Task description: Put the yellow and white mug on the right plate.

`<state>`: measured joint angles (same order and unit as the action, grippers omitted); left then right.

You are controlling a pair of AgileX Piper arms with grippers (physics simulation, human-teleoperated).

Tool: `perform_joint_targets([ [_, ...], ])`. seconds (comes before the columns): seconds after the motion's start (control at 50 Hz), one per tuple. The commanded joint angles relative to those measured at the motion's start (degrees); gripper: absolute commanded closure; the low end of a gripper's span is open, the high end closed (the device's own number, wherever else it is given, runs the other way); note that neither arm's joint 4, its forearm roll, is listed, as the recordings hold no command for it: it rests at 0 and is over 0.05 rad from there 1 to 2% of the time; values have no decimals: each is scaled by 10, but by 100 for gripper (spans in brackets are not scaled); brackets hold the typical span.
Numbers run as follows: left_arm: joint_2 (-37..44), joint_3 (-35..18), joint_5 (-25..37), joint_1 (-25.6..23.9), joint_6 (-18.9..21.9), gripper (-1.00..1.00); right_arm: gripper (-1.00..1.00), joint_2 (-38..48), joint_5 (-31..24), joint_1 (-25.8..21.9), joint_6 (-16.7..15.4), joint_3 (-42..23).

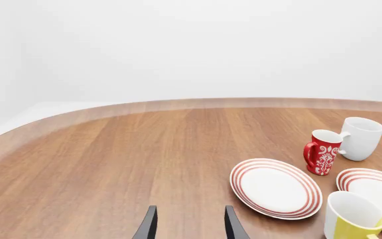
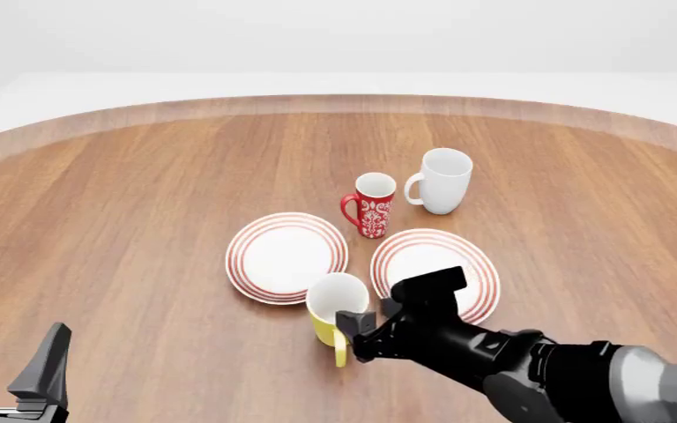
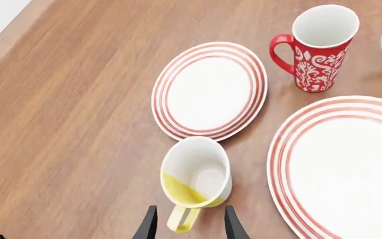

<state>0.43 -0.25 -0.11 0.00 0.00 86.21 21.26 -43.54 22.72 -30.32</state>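
The cylindrical yellow and white mug (image 3: pixel 196 172) stands on the wooden table (image 2: pixel 138 220), between the two plates' near edges. The right gripper (image 3: pixel 186 223) is positioned with open jaws straddling the handle, ready for transfer to the red-ringed right plate (image 2: pixel 436 264). The left gripper (image 2: pixel 15 370) is parked with its jaws apart.

Table (image 2: pixel 138 203): smooth matt wood grain. Yellow mug (image 2: pixel 334 310), plates (image 2: pixel 286 256): smooth glazed ceramic look. Grippers (image 2: pixel 365 333): matt black.

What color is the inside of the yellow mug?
White. The yellow mug is white inside, and the right wrist view, looking down into it, shows that best.
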Motion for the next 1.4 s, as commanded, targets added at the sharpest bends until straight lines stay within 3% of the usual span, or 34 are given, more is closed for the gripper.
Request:
perform_joint_targets([
  [0.02,0,0,0,0,0,-100,-100,31,41,-8,14,13],
  [1.06,0,0,0,0,0,-100,-100,139,145,-24,52,18],
  [1.4,0,0,0,0,0,-100,-100,172,201,-34,73,39],
])
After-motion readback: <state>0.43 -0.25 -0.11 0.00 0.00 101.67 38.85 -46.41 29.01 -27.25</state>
